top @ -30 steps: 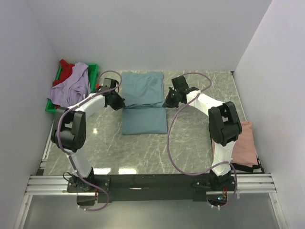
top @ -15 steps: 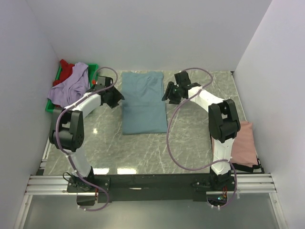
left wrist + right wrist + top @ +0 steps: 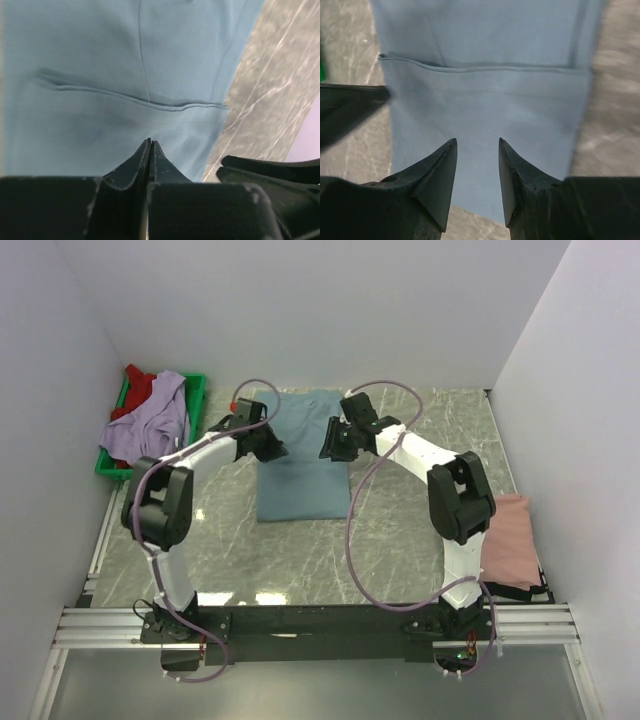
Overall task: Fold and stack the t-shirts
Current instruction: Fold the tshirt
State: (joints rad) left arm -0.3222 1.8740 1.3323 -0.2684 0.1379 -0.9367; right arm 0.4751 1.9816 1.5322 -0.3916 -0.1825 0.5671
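The grey-blue t-shirt point(image 3: 303, 480) lies folded into a long strip on the marble table, with a fold seam across it. It also shows in the left wrist view point(image 3: 115, 55) and the right wrist view point(image 3: 480, 100). My left gripper point(image 3: 274, 446) is over the strip's left edge; its jaws point(image 3: 150, 144) are shut with no cloth between them. My right gripper point(image 3: 333, 442) hovers over the right edge, open and empty point(image 3: 477, 144). The salmon pink t-shirt point(image 3: 512, 540) lies folded at the right. The lavender t-shirt point(image 3: 150, 422) and red t-shirt point(image 3: 140, 386) are heaped at the back left.
A green plastic tray point(image 3: 197, 390) holds the lavender and red heap against the left wall. White walls close in the table on three sides. Each arm's cable loops above the far end of the blue shirt.
Both grippers have moved inward from the sides of the blue shirt to above its far half. The shirt's upper layer now lies flat.
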